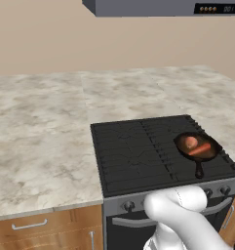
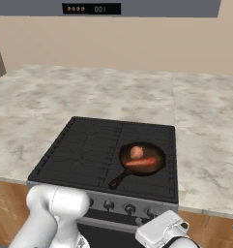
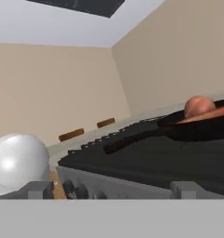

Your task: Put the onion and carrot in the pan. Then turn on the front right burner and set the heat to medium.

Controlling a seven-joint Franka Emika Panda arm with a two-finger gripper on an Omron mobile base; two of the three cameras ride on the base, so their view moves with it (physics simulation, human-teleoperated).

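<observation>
The dark pan (image 1: 209, 144) (image 2: 157, 154) sits on the front right burner (image 1: 214, 168) (image 2: 159, 183) of the black cooktop (image 1: 133, 151) (image 2: 89, 150). Its short black handle (image 2: 117, 181) points toward the stove front. Inside lie the round pinkish onion (image 1: 190, 142) (image 2: 136, 152) and, beside it, the orange-red carrot (image 1: 201, 150) (image 2: 141, 162). My gripper (image 3: 113, 190) is low in front of the stove and open, its tips far apart with nothing between them. In the hand view, the onion (image 3: 199, 106) and carrot (image 3: 215, 113) show over the pan's rim (image 3: 197, 130).
A row of knobs (image 1: 128, 206) (image 2: 130, 209) (image 3: 69, 188) runs along the stove's front panel, just past my hand. Marble counter (image 1: 41, 136) (image 2: 205, 145) flanks the cooktop on both sides. A range hood (image 2: 137, 7) hangs above. Wooden drawers (image 1: 36, 227) sit under the left counter.
</observation>
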